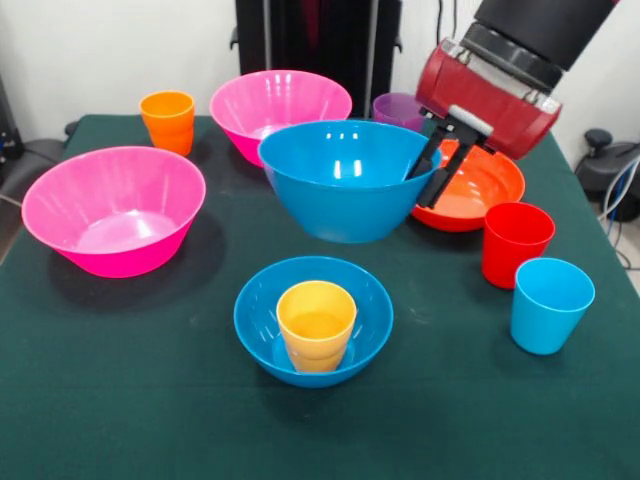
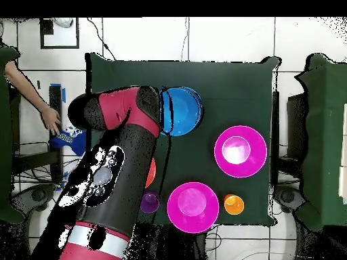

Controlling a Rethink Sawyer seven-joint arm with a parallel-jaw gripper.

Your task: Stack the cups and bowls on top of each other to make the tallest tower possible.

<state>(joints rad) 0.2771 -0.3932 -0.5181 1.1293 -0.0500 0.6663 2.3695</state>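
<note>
Tower barely begun. Only one nesting so far: yellow cup [image 1: 316, 324] stands upright inside the smaller blue bowl [image 1: 259, 330], near the middle of the desk [image 1: 120, 400] toward its front edge in the front view. Nothing sits on top of that cup.

The larger blue bowl [image 1: 340, 180] appears lifted: the hand [image 1: 433, 170] grips its rim, one finger inside the wall and one outside, clamped on the rim at the bowl's right side. The bowl hangs level, above the blue-bowl-and-cup pair. Judgement: this is the next layer, probably bound for the yellow cup.

Unstacked, loose on the desk:
- two pink bowls, one [image 1: 113, 208] by the left edge, one [image 1: 280, 104] toward the far edge;
- orange cup [image 1: 168, 120] near the far left corner;
- purple cup [image 1: 397, 108] behind the hand, partly hidden;
- orange-red bowl [image 1: 478, 192] under the hand, by the right edge;
- red cup [image 1: 516, 243] and light blue cup [image 1: 550, 304], just beside each other, at the right edge.

Overhead view: the arm [image 2: 115, 162] covers most of the desk's left half; a person's hand [image 2: 51, 120] shows off the desk.

Remaining: nearly everything. Two pieces placed, one in transit, seven untouched.
</note>
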